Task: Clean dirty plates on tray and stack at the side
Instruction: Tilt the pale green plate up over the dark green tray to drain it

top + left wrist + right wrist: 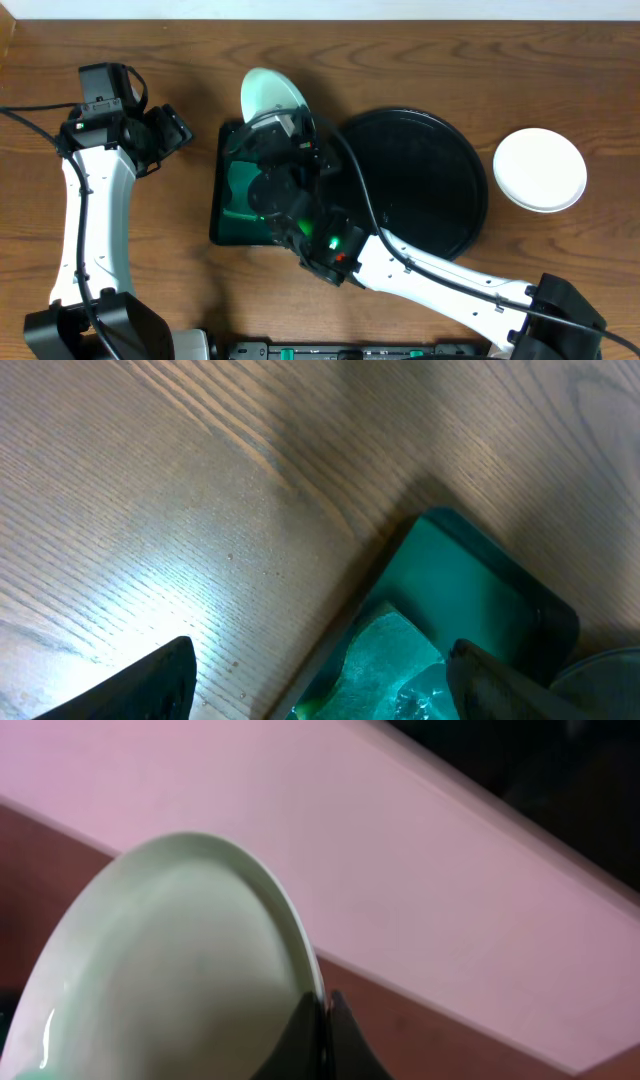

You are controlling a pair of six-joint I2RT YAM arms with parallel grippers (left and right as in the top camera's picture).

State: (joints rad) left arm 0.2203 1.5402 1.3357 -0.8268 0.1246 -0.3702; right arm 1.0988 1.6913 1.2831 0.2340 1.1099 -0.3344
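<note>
White plate [170,980] inside right tool [322,1018]

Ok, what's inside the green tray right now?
A pale green crumpled wad lies in the green tray. From overhead the right gripper, holding a plate, covers the tray's middle.

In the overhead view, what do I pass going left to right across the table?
First the left claw → green tray → black tray → white plate.

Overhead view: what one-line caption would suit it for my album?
Right tool grips a white plate, tilted, by the green tray, near the black tray and another plate.
</note>
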